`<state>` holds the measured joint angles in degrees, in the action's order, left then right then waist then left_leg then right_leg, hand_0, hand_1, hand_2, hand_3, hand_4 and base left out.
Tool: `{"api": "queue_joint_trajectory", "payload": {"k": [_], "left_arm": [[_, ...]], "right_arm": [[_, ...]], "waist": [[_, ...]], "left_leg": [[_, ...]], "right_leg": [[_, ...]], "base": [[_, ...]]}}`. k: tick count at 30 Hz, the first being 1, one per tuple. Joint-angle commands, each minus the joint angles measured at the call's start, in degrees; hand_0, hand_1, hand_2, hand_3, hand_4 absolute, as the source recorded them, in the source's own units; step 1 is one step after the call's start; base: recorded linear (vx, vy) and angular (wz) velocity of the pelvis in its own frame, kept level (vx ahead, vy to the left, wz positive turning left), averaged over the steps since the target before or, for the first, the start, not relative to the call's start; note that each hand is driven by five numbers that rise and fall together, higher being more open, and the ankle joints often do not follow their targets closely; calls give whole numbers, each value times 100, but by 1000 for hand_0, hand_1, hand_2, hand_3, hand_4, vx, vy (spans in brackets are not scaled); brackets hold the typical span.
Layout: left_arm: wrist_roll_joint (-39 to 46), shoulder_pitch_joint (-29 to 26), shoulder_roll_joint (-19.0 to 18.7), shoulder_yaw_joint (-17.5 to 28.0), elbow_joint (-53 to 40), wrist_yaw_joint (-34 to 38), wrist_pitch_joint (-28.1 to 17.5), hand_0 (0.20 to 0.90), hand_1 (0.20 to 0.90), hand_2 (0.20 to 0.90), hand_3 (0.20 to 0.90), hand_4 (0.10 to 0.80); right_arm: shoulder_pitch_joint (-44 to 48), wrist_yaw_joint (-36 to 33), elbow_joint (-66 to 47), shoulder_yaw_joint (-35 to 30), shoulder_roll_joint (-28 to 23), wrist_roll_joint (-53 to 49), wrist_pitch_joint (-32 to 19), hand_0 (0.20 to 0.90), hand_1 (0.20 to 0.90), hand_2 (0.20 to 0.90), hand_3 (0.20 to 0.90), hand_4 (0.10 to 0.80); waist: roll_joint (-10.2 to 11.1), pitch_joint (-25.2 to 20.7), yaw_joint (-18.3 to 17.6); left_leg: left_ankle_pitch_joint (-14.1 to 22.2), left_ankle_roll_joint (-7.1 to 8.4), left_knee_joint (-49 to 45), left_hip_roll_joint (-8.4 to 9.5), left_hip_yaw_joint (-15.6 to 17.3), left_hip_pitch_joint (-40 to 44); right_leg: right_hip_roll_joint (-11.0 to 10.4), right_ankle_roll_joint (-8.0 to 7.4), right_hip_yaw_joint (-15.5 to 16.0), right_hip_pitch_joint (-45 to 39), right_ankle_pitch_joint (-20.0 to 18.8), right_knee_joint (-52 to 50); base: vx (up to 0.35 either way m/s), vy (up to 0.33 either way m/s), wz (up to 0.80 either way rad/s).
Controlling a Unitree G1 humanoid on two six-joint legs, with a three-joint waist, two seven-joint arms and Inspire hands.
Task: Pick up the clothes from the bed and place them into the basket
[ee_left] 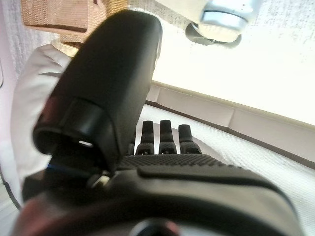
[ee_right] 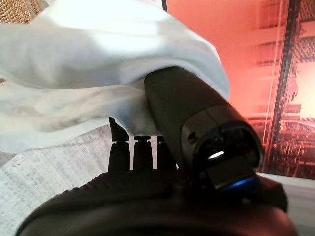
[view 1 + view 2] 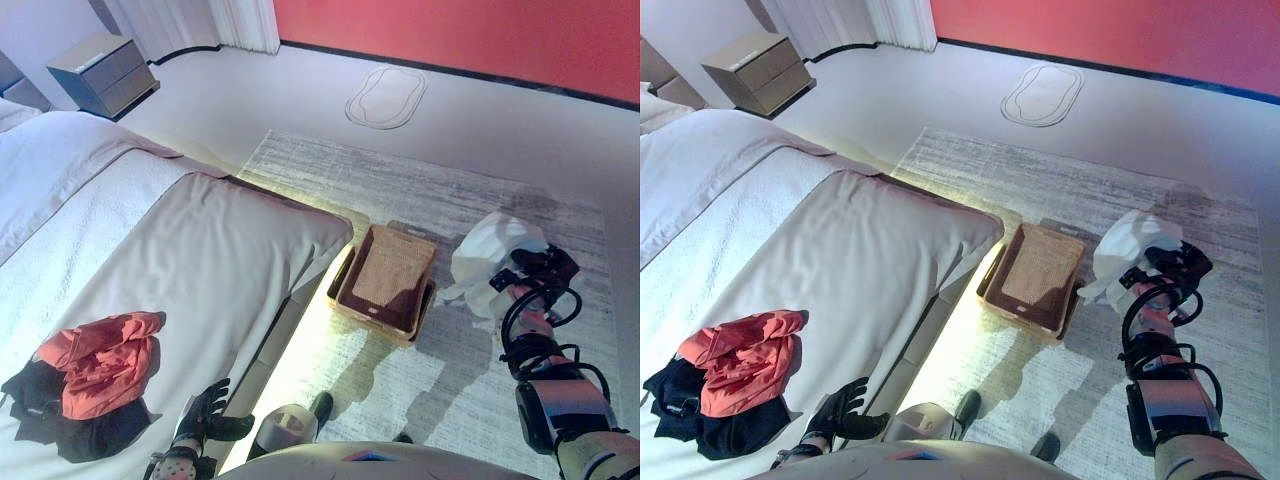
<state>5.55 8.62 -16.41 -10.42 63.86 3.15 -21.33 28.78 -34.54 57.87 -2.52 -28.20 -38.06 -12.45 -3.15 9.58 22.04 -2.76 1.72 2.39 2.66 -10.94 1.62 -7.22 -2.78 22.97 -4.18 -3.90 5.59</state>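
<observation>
My right hand (image 3: 540, 268) is shut on a white garment (image 3: 490, 250) and holds it above the rug, just right of the woven basket (image 3: 340, 283). In the right wrist view the thumb (image 2: 197, 113) presses into the white cloth (image 2: 98, 73). The basket stands on the rug beside the bed's corner, and nothing shows inside it. An orange garment (image 3: 105, 360) lies crumpled on top of a black garment (image 3: 90, 435) on the bed (image 3: 200, 240) at the near left. My left hand (image 3: 205, 405) hovers open above the bed's near edge, to the right of that pile.
A grey rug (image 3: 450, 190) lies under the basket. A grey nightstand (image 3: 105, 72) stands at the far left by the curtains. A white oval outline (image 3: 385, 97) lies on the floor in front of the red wall.
</observation>
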Motion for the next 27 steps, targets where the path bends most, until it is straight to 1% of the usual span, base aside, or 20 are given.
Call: {"api": "queue_joint_trajectory", "payload": {"k": [1, 2, 3, 8, 11, 15, 16, 17, 19, 20, 21, 22, 27], "left_arm": [[150, -106, -460, -302, 53, -67, -313, 900, 900, 900, 900, 800], [249, -139, -492, -338, -1, -115, -318, 900, 900, 900, 900, 800], [260, -146, -490, -339, -4, -121, -318, 900, 900, 900, 900, 800], [319, -72, -534, -285, -45, -196, -419, 900, 900, 900, 900, 800], [367, -51, -543, -279, -45, -210, -448, 900, 900, 900, 900, 800], [387, 4, -558, -205, -47, -262, -490, 900, 900, 900, 900, 800], [401, 7, -550, -199, -43, -258, -487, 900, 900, 900, 900, 800], [399, 14, -561, -195, -46, -271, -497, 900, 900, 900, 900, 800], [366, 34, -562, -175, -36, -316, -537, 900, 900, 900, 900, 800], [366, 46, -558, -161, -59, -359, -535, 900, 900, 900, 900, 800], [363, 50, -568, -165, -81, -379, -535, 900, 900, 900, 900, 800], [382, 61, -569, -168, -100, -383, -523, 900, 900, 900, 900, 800], [410, 91, -571, -178, -129, -368, -501, 900, 900, 900, 900, 800]], "right_arm": [[744, 388, -376, 247, -990, 288, -320, 300, 300, 300, 200, 100], [959, 519, -231, 271, -1152, 253, -322, 300, 300, 300, 200, 100], [988, 540, -208, 278, -1171, 241, -329, 300, 300, 300, 200, 100], [1402, 1105, -43, 428, -1489, 97, -200, 300, 300, 300, 200, 100], [1558, 1361, -17, 491, -1567, 12, -153, 300, 300, 300, 200, 100], [1765, 1883, 17, 576, -1563, -154, -160, 300, 300, 300, 200, 100], [1779, 1932, 9, 592, -1558, -178, -164, 300, 300, 300, 200, 100], [1802, 1983, -7, 602, -1548, -203, -134, 300, 300, 300, 200, 100], [1869, 2049, -10, 628, -1517, -209, -104, 300, 300, 300, 200, 100], [1925, 2125, -35, 661, -1506, -208, -45, 300, 300, 300, 200, 100], [1955, 2106, -31, 675, -1492, -209, -33, 300, 300, 300, 200, 100], [1984, 2113, -20, 697, -1475, -194, -32, 300, 300, 300, 200, 100], [2070, 2094, 89, 717, -1458, -173, -48, 300, 300, 300, 200, 100]], "waist": [[44, -323, 290], [11, -257, 334], [7, -252, 336], [-66, -79, 456], [-97, -44, 493], [-148, -30, 555], [-112, -49, 534], [-158, -19, 575], [-172, -15, 607], [-136, -33, 607], [-182, -4, 644], [-147, -21, 632], [-158, 15, 676]], "left_leg": [[-111, 219, 143, -15, -243, -506], [-137, 221, 135, 4, -283, -612], [-141, 222, 133, 6, -287, -627], [-196, 235, 123, 56, -382, -828], [-203, 235, 111, 77, -422, -886], [-205, 239, 90, 110, -466, -918], [-83, 272, 142, 72, -474, -853], [-193, 246, 77, 114, -470, -917], [-185, 247, 52, 127, -493, -925], [-67, 274, 86, 104, -511, -879], [-176, 243, 26, 148, -509, -941], [-48, 274, 73, 113, -516, -882], [-57, 263, 64, 129, -529, -881]], "right_leg": [[-103, -211, 409, -381, 504, -278], [-121, -205, 445, -284, 514, -319], [-125, -205, 449, -268, 516, -326], [-198, -216, 557, -137, 523, -370], [-232, -214, 598, -93, 545, -409], [-303, -219, 675, -89, 577, -466], [-263, -225, 578, -144, 727, -445], [-319, -216, 682, -95, 596, -488], [-353, -227, 708, -107, 608, -517], [-329, -243, 624, -169, 753, -497], [-377, -229, 725, -118, 626, -538], [-343, -234, 631, -168, 787, -527], [-369, -256, 655, -193, 794, -562]], "base": [[-25, 38, 12], [-33, 35, 11], [-67, 36, 11], [-8, 46, 11], [13, 70, 15], [64, 70, 11], [36, 50, 14], [48, 47, 18], [55, 67, 20], [39, 64, 20], [119, -11, 15], [26, 40, 10], [37, 15, 4]]}}
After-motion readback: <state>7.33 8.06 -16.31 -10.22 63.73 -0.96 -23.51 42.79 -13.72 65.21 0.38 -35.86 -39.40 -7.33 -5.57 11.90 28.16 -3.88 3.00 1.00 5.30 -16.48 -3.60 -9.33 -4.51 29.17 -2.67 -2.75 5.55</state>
